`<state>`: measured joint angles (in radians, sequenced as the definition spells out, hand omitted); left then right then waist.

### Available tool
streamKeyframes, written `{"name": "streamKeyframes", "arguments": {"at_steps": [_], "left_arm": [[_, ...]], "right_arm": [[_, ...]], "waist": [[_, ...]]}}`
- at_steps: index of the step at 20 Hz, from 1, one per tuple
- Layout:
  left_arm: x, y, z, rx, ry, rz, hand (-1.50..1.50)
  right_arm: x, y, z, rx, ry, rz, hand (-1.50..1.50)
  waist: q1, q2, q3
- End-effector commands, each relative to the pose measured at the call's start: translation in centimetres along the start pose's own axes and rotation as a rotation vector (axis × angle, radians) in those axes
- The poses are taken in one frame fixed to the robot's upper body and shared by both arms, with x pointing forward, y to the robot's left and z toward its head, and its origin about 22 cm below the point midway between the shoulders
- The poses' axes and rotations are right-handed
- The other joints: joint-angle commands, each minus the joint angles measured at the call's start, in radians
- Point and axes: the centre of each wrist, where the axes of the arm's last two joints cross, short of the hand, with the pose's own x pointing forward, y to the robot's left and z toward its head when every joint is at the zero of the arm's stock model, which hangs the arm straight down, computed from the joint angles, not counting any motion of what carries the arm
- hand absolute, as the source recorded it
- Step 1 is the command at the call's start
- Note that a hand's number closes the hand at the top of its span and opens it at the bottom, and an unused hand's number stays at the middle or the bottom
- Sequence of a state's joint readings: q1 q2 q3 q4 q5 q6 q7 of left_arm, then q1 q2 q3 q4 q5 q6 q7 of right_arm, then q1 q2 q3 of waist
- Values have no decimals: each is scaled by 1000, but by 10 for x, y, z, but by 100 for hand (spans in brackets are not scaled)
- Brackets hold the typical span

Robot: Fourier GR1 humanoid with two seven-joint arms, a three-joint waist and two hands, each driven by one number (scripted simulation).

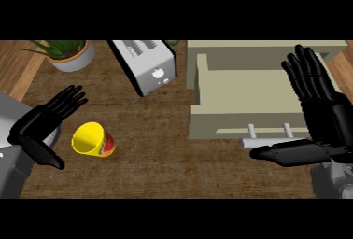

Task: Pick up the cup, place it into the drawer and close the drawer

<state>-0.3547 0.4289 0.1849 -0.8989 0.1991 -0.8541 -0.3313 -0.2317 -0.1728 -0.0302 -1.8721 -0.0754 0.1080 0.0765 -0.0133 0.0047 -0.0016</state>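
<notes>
Head view: one yellow cup [92,139] lower left, side print unreadable; one open drawer [241,88] upper right. Two hands: left hand [45,119] and right hand [321,107], both spread, holding nothing.

Cup [93,139] near the counter's [172,163] left edge; plant [71,57] at back-left corner, toaster [146,65] right of it, drawer [234,125] at right edge.
</notes>
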Motion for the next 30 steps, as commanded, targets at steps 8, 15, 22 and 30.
{"name": "streamKeyframes", "arguments": {"at_steps": [8,15,22,30], "left_arm": [[-61,-3,17,4,1,-15,-150],[-81,-11,18,32,7,-22,-150],[-89,-19,4,22,-22,-13,-150],[-100,-26,10,8,-44,-9,-150]], "right_arm": [[-5,-14,1,-6,-21,-2,-150],[7,-15,0,-4,-27,-17,-150],[5,-13,-13,25,-15,-1,-150],[9,-13,-10,32,-11,-29,-150]], "waist": [[-10,4,-1],[-26,7,-3],[-28,13,-4],[-32,13,-5]]}}
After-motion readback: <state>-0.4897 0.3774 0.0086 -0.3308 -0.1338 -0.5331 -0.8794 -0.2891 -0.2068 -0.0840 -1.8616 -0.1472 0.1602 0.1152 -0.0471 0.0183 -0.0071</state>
